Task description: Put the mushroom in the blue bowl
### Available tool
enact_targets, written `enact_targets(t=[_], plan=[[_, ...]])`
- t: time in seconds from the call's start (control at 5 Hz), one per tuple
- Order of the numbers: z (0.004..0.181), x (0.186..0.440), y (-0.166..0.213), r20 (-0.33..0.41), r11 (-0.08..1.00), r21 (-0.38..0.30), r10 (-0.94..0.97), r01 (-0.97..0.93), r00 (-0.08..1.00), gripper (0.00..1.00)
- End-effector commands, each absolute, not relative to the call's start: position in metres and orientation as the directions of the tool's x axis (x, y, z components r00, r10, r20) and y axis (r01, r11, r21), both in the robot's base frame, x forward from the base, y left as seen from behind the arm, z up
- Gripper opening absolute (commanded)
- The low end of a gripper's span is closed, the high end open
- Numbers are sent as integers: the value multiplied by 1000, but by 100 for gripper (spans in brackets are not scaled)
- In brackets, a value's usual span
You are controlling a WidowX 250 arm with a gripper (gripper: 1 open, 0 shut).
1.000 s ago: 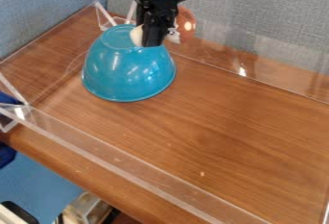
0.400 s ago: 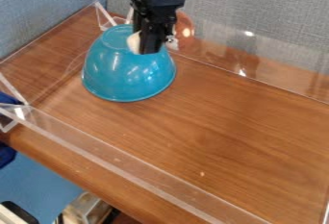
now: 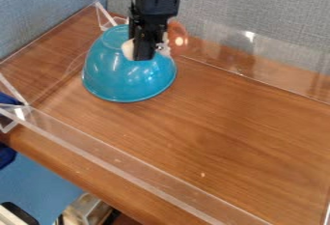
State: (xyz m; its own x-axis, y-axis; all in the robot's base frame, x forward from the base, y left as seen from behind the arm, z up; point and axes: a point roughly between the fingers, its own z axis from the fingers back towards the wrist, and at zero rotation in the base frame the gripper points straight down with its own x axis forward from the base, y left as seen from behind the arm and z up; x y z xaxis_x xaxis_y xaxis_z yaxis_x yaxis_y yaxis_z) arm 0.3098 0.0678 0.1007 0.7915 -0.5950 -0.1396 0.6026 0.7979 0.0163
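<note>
The blue bowl (image 3: 126, 74) stands near the back left corner of the wooden table. My black gripper (image 3: 142, 51) points straight down at the upside-down bowl, its tips outside the bowl, by the right side of its upturned base. It is shut on the mushroom (image 3: 135, 44). The fingers hide only the middle of the mushroom, and a pale part shows at their left side and the orange-brown cap at their right.
A clear acrylic wall (image 3: 245, 50) rings the wooden tabletop (image 3: 219, 123). The mushroom's orange-brown cap (image 3: 179, 32) shows just right of the gripper. The table's front edge runs along the lower left.
The gripper has sunk and drifted slightly left, lowering the mushroom along the outside of the upside-down bowl. The bowl has not moved.
</note>
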Motion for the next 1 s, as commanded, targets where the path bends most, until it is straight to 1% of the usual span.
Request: enact_targets(t=[0.0, 0.2, 0.4, 0.8], plan=[[105, 312, 77, -122, 771, 27, -629, 636, 768, 0], [104, 307, 79, -123, 715, 32, -691, 698, 713, 0], [98, 304, 85, -127, 662, 27, -741, 749, 659, 0], [75, 314, 77, -130, 664, 6, -740, 747, 659, 0]])
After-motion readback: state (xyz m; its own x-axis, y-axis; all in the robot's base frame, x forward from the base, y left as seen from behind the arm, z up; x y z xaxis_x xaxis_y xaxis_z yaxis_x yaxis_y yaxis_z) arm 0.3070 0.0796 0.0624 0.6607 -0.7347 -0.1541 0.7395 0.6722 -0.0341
